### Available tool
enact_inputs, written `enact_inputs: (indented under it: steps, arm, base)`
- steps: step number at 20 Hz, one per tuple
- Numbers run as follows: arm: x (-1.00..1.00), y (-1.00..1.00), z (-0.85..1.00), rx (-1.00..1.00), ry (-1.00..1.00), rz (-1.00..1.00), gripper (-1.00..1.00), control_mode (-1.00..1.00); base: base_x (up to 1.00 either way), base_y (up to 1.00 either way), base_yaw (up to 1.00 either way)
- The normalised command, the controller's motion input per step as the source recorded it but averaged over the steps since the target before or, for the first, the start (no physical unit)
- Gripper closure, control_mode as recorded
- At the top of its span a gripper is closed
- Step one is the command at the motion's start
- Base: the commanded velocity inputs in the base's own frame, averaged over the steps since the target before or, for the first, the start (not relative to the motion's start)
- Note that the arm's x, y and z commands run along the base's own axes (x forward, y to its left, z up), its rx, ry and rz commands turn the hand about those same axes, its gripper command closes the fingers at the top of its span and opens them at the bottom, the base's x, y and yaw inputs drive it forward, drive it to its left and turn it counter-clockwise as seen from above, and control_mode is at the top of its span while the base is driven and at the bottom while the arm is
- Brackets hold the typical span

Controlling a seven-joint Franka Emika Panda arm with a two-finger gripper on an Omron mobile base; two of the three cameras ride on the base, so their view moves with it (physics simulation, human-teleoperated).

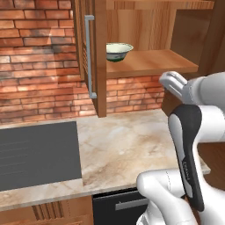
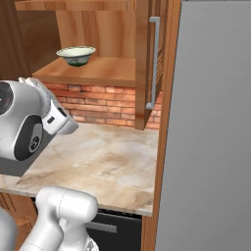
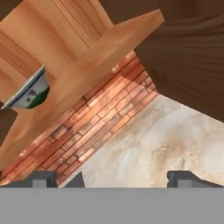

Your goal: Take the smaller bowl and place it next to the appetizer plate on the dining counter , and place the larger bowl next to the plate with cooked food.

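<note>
1 smaller bowl (image 1: 118,51) sits on 1 cupboard shelf (image 1: 149,62).

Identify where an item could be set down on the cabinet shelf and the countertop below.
Shelf: bare board right of the smaller bowl; only the bowl's end is taken. Countertop: bare marble right of the dark cooktop.

Brick wall (image 1: 39,66) behind open wooden cabinet (image 1: 149,61)
</note>
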Motion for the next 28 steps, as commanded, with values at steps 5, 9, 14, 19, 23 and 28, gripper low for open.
enact_inputs:
  steps: [5,9,14,19,23,28]
  arm:
    - [-0.01,0.0,0.01,0.05,-0.03,0.0,-1.0,-1.0]
    - [0.0,0.09,0.02,0.0,-0.05,0.15,-1.0,-1.0]
    - [0.0,0.2,0.16,0.0,-0.18,0.16,-1.0,-1.0]
    - [0.11,0.32,0.41,0.0,-0.05,0.04,-1.0,-1.0]
    - [0.33,0.33,0.38,-0.03,0.0,0.0,-1.0,-1.0]
    - [0.36,0.1,0.32,-0.01,0.0,0.0,-1.0,-1.0]
  base:
    - [0.0,0.0,0.0]
    - [0.0,0.0,0.0]
    - [0.0,0.0,0.0]
    - [0.0,0.0,0.0]
    - [0.0,0.0,0.0]
    - [0.0,0.0,0.0]
